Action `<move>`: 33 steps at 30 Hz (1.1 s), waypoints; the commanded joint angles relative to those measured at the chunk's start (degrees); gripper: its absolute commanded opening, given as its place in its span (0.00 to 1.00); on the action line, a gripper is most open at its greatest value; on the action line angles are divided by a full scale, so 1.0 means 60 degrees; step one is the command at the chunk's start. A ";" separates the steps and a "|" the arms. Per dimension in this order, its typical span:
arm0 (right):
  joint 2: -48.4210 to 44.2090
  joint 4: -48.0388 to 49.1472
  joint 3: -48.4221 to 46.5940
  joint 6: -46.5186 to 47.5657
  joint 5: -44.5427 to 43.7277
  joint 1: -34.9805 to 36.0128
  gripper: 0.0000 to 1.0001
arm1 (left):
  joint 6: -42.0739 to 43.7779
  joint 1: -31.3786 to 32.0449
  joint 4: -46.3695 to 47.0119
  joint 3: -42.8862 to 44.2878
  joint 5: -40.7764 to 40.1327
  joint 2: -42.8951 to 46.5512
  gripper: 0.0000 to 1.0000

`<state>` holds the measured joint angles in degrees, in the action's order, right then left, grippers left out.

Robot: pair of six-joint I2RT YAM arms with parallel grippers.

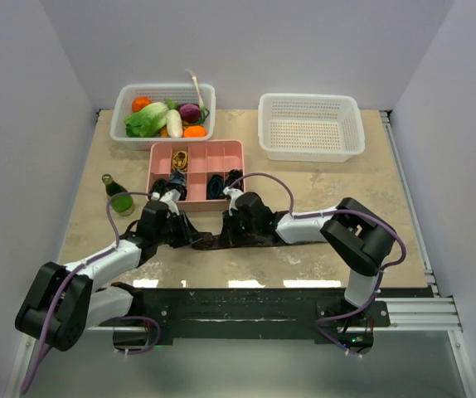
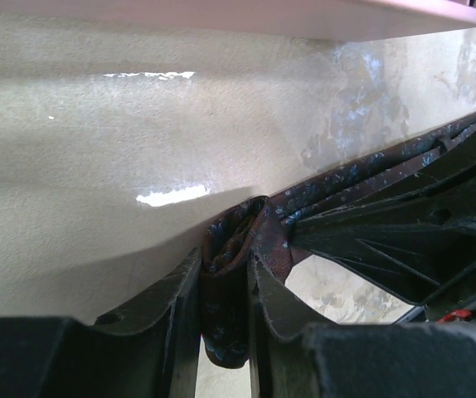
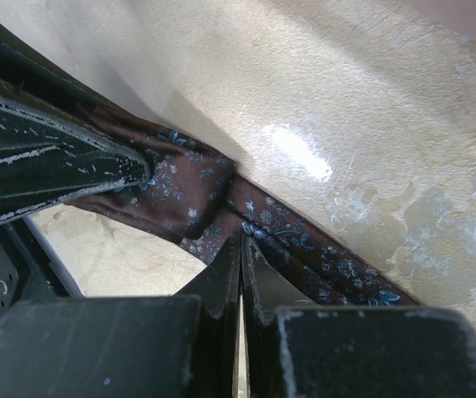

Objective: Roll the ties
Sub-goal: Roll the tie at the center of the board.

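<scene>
A brownish-maroon tie [image 1: 263, 241] with small blue flowers lies as a strip on the beige table, near the front middle. My left gripper [image 1: 190, 235] is shut on its folded, partly coiled end [image 2: 230, 240], which fills the gap between the two fingers [image 2: 180, 307]; the strip [image 2: 337, 178] runs off to the right. My right gripper [image 1: 224, 236] is shut, and its tips [image 3: 242, 240] rest against the edge of the tie [image 3: 188, 186]. The left gripper's finger [image 3: 47, 157] shows at the left of the right wrist view. Dark coiled ties [image 1: 177, 187] sit in the pink tray.
The pink compartment tray [image 1: 195, 144] stands just behind the grippers. A green bottle [image 1: 119, 197] stands to the left of it. A white basket [image 1: 122, 108] of vegetables is at the back left, and an empty white basket [image 1: 311, 126] at the back right.
</scene>
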<state>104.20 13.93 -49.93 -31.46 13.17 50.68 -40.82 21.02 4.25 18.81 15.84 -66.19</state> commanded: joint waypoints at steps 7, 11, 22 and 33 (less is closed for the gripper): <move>-0.0389 -0.0770 -0.0247 0.0381 -0.0071 0.0006 0.00 | 0.0768 -0.0046 -0.0679 0.0483 -0.0559 0.0236 0.20; -0.0288 -0.0638 -0.0554 0.0307 0.0104 0.0021 0.00 | 0.0885 -0.0046 -0.0679 0.0615 -0.0559 0.0397 0.19; 0.0108 -0.0315 -0.1183 0.0190 0.0427 0.0123 0.00 | 0.1207 -0.0046 -0.1309 0.0923 -0.0691 0.0441 0.00; 0.1046 -0.0111 -0.1698 0.0014 0.0618 0.0519 0.00 | 0.1500 -0.0031 -0.1675 0.1245 -0.0691 0.0529 0.00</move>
<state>110.02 12.01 -57.93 -31.09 15.77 52.60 -34.28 21.02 -5.50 23.46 11.88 -64.49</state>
